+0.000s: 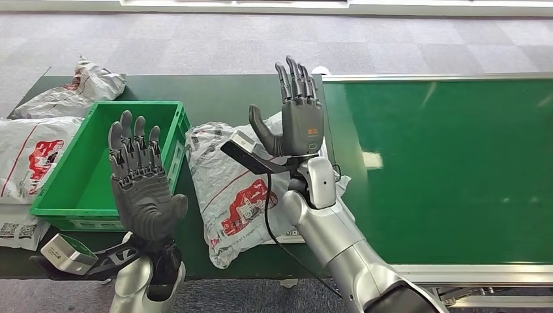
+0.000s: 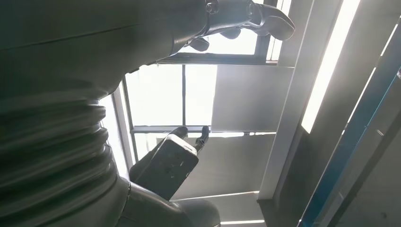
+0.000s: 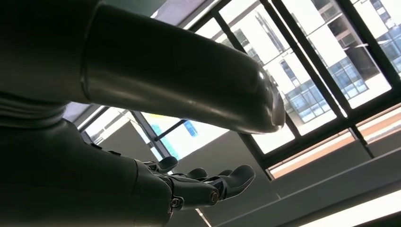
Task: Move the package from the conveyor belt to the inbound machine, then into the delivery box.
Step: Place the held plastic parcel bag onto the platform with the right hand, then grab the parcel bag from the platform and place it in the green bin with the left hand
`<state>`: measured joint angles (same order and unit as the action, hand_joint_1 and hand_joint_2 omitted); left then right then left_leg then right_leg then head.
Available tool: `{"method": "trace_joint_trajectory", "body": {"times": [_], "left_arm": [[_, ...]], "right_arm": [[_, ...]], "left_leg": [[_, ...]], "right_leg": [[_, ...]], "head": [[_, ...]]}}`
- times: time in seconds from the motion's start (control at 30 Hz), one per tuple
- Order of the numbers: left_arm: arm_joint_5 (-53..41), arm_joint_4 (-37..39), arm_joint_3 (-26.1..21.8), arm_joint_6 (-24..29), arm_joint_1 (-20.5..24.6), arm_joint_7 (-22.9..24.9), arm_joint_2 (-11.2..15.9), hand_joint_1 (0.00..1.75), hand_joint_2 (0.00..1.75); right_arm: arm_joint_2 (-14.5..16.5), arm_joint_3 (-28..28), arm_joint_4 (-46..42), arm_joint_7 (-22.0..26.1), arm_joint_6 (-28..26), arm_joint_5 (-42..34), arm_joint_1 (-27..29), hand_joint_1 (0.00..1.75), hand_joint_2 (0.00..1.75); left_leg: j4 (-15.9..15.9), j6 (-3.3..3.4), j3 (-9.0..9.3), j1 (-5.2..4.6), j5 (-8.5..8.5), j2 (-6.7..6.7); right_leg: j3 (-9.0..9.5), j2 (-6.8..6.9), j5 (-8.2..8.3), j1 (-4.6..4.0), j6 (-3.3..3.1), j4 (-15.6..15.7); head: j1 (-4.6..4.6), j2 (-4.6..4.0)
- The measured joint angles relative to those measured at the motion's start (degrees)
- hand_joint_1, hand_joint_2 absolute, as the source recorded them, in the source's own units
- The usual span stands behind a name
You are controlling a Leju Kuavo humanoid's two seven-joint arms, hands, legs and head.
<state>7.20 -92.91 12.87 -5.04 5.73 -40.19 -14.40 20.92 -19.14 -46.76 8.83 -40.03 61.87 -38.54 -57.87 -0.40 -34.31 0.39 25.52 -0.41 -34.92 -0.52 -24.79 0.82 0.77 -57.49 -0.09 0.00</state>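
A white plastic package (image 1: 231, 195) with red print lies on the dark table between the green crate (image 1: 72, 195) and the green conveyor belt (image 1: 443, 169). My right hand (image 1: 297, 114) is raised upright above the package, fingers spread, holding nothing. Over the crate's near corner my left hand (image 1: 140, 182) is also raised with fingers apart and empty. In the wrist views the left hand (image 2: 246, 19) and the right hand (image 3: 198, 184) point up toward ceiling and windows, both holding nothing.
More white packages lie left of the crate: one (image 1: 75, 88) at the far edge, one (image 1: 29, 153) beside it, another (image 1: 16, 231) near the front. The conveyor's silver frame (image 1: 456, 270) runs along its near side. Grey carpet (image 1: 261, 39) lies beyond the table.
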Motion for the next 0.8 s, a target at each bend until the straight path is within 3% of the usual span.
{"method": "trace_joint_trajectory", "body": {"times": [0.13, 0.3, 0.37, 0.53, 0.7, 0.8], "left_arm": [[-0.49, 0.02, 0.00, 0.16, 0.00, 0.20, 0.00, 0.00, 1.75], [-11.65, 2.26, 0.00, 8.33, 1.09, 3.90, 0.31, 0.00, 1.75], [-16.41, 4.24, -0.01, 11.80, 1.95, 5.28, 0.61, 0.00, 1.75], [-22.50, 8.95, -0.02, 15.67, 4.43, 7.74, 1.17, 0.00, 1.75], [-38.38, 19.68, -0.02, 23.13, 10.35, 15.10, 2.07, 0.00, 1.75], [-47.92, 27.02, 0.04, 24.35, 14.46, 19.45, 2.40, 0.00, 1.75]], "right_arm": [[0.01, 2.38, -6.89, 3.91, -0.07, -2.28, 3.01, 0.00, 0.00], [0.01, 8.99, -28.36, 21.91, -0.28, -17.80, 10.36, 0.00, 0.00], [0.01, 11.72, -36.45, 26.89, -0.33, -22.80, 12.58, 0.00, 0.00], [0.00, 15.01, -50.98, 30.42, -0.21, -27.30, 16.63, 0.00, 0.00], [-0.02, 15.46, -66.63, 31.24, -0.14, -29.14, 19.97, 0.00, 0.00], [-0.10, 14.69, -72.07, 31.27, -0.08, -28.97, 20.64, 0.00, 0.00]], "left_leg": [[-0.01, 0.00, -0.01, 0.00, 0.00, -0.04], [-0.04, 0.02, -0.13, -0.01, 0.02, -0.23], [-0.04, 0.02, -0.14, -0.02, 0.05, -0.24], [-0.05, 0.04, -0.07, -0.04, 0.07, -0.14], [-0.05, 0.00, -0.08, -0.04, 0.03, -0.18], [-0.05, 0.00, -0.06, -0.04, 0.01, -0.13]], "right_leg": [[-0.03, 0.01, 0.00, 0.01, 0.00, 0.01], [-0.07, 0.16, -0.03, 0.04, 0.04, 0.03], [-0.06, 0.18, -0.05, 0.05, 0.07, 0.04], [-0.07, 0.14, -0.03, 0.05, 0.08, 0.06], [-0.03, 0.17, -0.02, 0.02, 0.06, 0.03], [-0.03, 0.12, 0.02, 0.03, 0.05, 0.03]], "head": [[0.00, 0.00], [0.01, 0.00], [0.02, 0.00], [0.01, 0.00], [0.01, 0.00], [0.02, 0.00]]}}
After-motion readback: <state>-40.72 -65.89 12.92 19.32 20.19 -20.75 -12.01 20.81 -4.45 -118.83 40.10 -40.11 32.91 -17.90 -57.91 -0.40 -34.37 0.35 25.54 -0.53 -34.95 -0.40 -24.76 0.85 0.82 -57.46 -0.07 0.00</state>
